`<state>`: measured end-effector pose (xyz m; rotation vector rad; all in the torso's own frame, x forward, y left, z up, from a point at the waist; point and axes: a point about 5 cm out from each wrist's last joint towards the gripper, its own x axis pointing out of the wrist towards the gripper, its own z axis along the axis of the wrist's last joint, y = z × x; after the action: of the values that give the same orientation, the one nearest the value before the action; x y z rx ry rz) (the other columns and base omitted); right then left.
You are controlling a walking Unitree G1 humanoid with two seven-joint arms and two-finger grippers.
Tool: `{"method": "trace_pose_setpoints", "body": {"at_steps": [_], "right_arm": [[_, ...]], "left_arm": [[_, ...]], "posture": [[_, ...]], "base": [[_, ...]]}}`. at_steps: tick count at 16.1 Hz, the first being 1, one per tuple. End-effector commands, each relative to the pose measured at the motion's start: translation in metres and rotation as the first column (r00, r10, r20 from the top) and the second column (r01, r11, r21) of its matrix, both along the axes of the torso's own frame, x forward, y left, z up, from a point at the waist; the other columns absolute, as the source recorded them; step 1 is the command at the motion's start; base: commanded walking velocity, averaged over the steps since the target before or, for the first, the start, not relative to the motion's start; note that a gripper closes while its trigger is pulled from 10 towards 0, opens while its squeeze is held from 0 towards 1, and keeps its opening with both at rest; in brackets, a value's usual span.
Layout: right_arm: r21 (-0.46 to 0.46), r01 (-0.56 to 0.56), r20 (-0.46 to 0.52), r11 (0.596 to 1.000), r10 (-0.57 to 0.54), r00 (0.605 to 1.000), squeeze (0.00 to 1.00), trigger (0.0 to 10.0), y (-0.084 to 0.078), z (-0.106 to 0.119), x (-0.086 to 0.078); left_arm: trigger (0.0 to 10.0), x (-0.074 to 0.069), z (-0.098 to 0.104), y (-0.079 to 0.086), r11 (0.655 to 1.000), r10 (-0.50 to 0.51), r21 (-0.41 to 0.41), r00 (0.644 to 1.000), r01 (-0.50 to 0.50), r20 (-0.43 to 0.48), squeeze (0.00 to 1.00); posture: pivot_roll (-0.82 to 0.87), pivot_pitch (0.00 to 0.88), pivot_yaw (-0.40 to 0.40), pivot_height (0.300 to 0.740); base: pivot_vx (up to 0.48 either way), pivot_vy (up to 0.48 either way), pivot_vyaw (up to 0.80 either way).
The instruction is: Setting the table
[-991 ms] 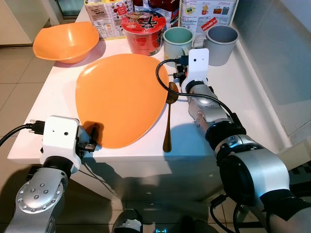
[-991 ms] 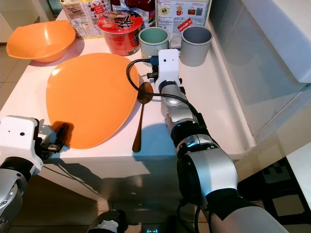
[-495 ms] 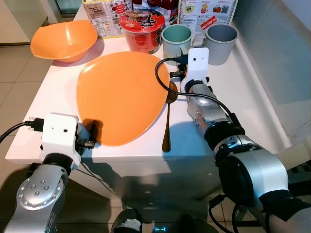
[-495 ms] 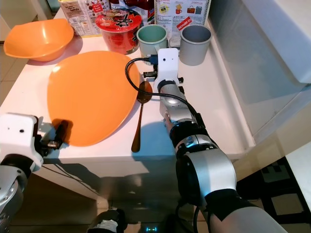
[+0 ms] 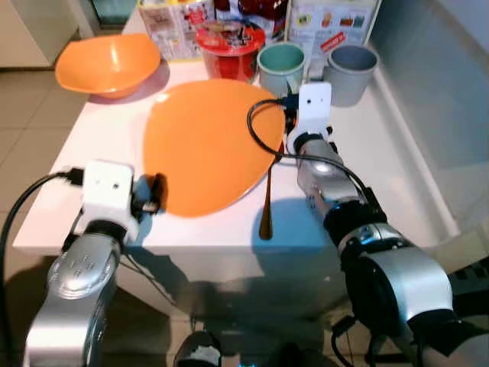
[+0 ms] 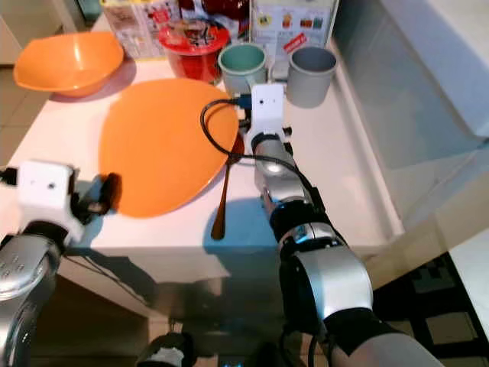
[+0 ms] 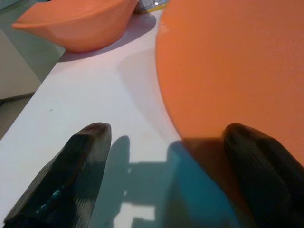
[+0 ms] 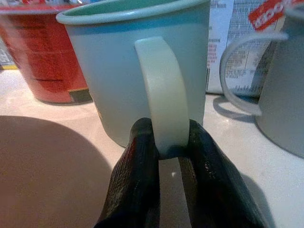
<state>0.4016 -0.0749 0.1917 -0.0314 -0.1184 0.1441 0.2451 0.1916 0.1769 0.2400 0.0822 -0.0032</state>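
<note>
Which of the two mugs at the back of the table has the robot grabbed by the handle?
The green mug, beside the red noodle cup. The right gripper pinches its handle between both fingers, while the grey mug to its right stands untouched.

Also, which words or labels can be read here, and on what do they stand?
Card: small print and a red tag, too blurred to read.
Red cup: lid print, blurred.
Box: print, blurred.
Green cup, held by the right gripper: none.
Grey cup: none.

Upright pale green mug (image 8: 142,71) beside orange plate (image 5: 206,145), brown spoon (image 5: 267,202) alongside.
</note>
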Motion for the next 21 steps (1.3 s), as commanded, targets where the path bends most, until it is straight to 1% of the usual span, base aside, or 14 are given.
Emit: {"method": "trace_pose_setpoints", "body": {"at_steps": [1, 2, 5, 7, 9, 13, 14, 15, 17, 20, 21], "right_arm": [[-0.009, 0.003, 0.035, 1.0, -0.002, 0.999, 0.0, 0.0, -0.001, 0.006, 0.0], [-0.008, 0.011, 0.06, 1.0, -0.011, 0.998, 0.0, 0.0, -0.003, 0.011, 0.001], [0.005, 0.037, 0.148, 0.999, -0.037, 0.988, 0.0, 0.0, -0.007, 0.028, 0.001], [0.01, 0.05, 0.235, 0.999, -0.051, 0.971, 0.0, 0.0, -0.009, 0.046, 0.001], [0.022, 0.064, 0.253, 0.998, -0.067, 0.965, 0.0, 0.0, -0.012, 0.051, 0.002], [0.01, 0.065, 0.249, 0.998, -0.066, 0.966, 0.0, 0.0, -0.013, 0.048, 0.001], [0.004, 0.078, 0.247, 0.997, -0.076, 0.966, 0.0, 10.0, -0.013, 0.046, 0.0], [0.004, 0.078, 0.247, 0.997, -0.076, 0.966, 0.0, 10.0, -0.013, 0.046, 0.0], [0.009, 0.104, 0.268, 0.995, -0.102, 0.958, 0.0, 10.0, -0.018, 0.045, -0.005], [0.003, 0.097, 0.279, 0.995, -0.094, 0.956, 0.0, 10.0, -0.02, 0.044, -0.009], [-0.015, 0.096, 0.276, 0.995, -0.088, 0.957, 0.0, 10.0, -0.021, 0.04, -0.01]], "left_arm": [[10.0, 0.0, -0.031, 0.0, 1.0, 0.005, -0.003, 0.988, -0.005, -0.153, 0.0], [10.0, 0.006, -0.032, -0.002, 1.0, -0.012, -0.002, 0.988, 0.012, -0.151, 0.0], [10.0, 0.015, -0.036, -0.005, 0.999, -0.035, 0.007, 0.987, 0.037, -0.16, 0.0], [10.0, 0.022, -0.037, -0.007, 0.999, -0.048, 0.011, 0.986, 0.05, -0.157, 0.0], [10.0, 0.025, -0.037, -0.008, 0.998, -0.054, 0.009, 0.987, 0.056, -0.153, 0.0], [10.0, 0.028, -0.036, -0.009, 0.998, -0.065, 0.009, 0.988, 0.067, -0.143, 0.0], [10.0, 0.028, -0.036, -0.009, 0.997, -0.069, 0.01, 0.988, 0.071, -0.142, 0.0], [10.0, 0.028, -0.036, -0.009, 0.997, -0.069, 0.01, 0.988, 0.071, -0.142, 0.0], [10.0, 0.028, -0.033, -0.009, 0.997, -0.074, -0.006, 0.989, 0.074, -0.124, 0.0], [10.0, 0.03, -0.03, -0.01, 0.998, -0.07, -0.018, 0.993, 0.068, -0.091, 0.0], [10.0, 0.032, -0.025, -0.012, 0.997, -0.076, -0.034, 0.995, 0.074, -0.057, 0.0]], "posture": [[0.38, 0.072, -0.016, 0.74], [0.37, 0.043, -0.018, 0.74], [0.36, 0.008, -0.018, 0.74], [0.35, 0.0, -0.017, 0.74], [0.35, 0.0, -0.017, 0.74], [0.35, 0.0, -0.007, 0.74], [0.35, 0.0, -0.003, 0.74], [0.35, 0.0, -0.003, 0.74], [0.34, 0.0, -0.002, 0.74], [0.33, 0.0, -0.006, 0.74], [0.32, 0.0, -0.016, 0.74]], "base": [[0.0, 0.0, 0.0], [0.0, 0.0, 0.0], [0.0, 0.0, 0.0], [0.0, 0.0, 0.0], [0.0, 0.0, 0.0], [0.0, 0.0, 0.0], [0.0, 0.0, 0.0], [0.0, 0.0, 0.0], [0.0, 0.0, 0.0], [0.0, 0.0, 0.0], [0.0, 0.0, 0.0]]}}
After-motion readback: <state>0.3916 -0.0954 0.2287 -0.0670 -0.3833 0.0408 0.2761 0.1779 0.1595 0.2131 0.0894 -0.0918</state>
